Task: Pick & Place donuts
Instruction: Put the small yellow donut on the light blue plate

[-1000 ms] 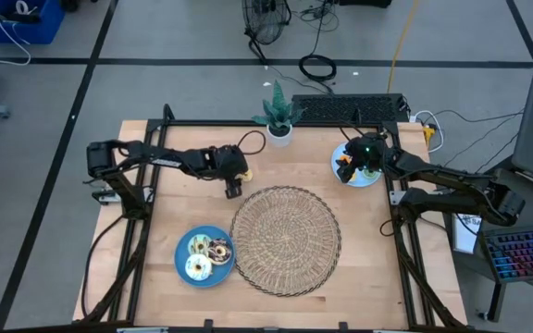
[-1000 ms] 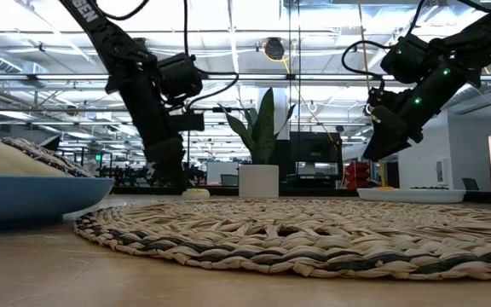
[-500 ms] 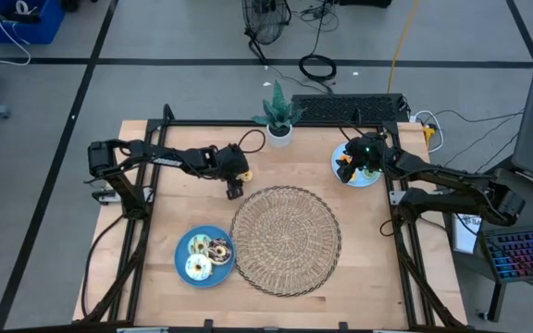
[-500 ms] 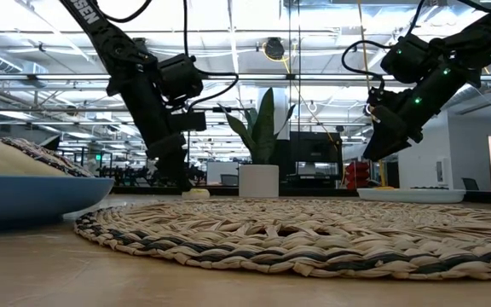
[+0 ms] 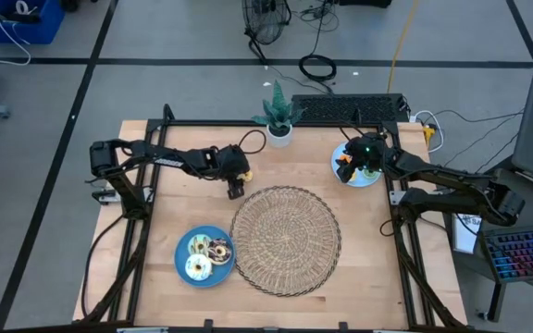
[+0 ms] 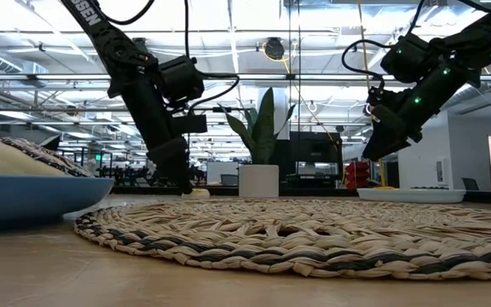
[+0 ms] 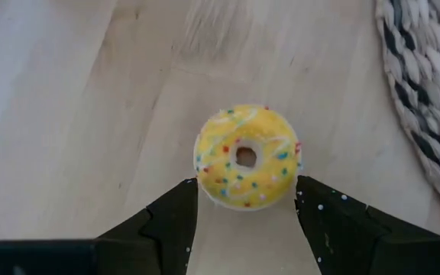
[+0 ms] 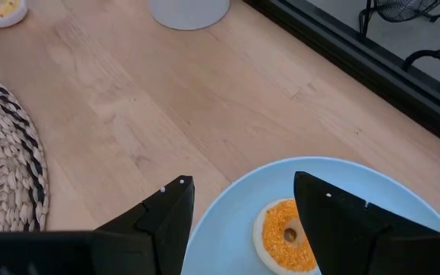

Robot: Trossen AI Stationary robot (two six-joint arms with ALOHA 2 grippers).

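A yellow sprinkled donut (image 7: 244, 156) lies flat on the bare wood beside the wicker mat (image 5: 286, 240). My left gripper (image 7: 244, 187) is open just above it, one finger on either side, and shows low over the table in the high view (image 5: 234, 191) and the low view (image 6: 180, 181). My right gripper (image 8: 239, 183) is open and hovers over the far-right blue plate (image 5: 363, 174), on which an orange donut (image 8: 287, 235) lies. Several more donuts (image 5: 205, 257) lie on the near-left blue plate (image 5: 182, 254). My left gripper comes at the yellow donut from above, pointing down, with its fingertips (image 7: 183, 192) level with the donut's rim (image 7: 205, 183) on both sides. I cannot tell whether they touch it. The donut lies flat on the table.
A small potted plant (image 5: 278, 116) stands at the far edge between the arms. The round wicker mat fills the table's middle. A keyboard (image 5: 350, 107) sits beyond the far edge. Bare wood (image 5: 183, 199) lies left of the mat.
My left gripper has held still above the yellow donut and stayed open. The donut has kept its place.
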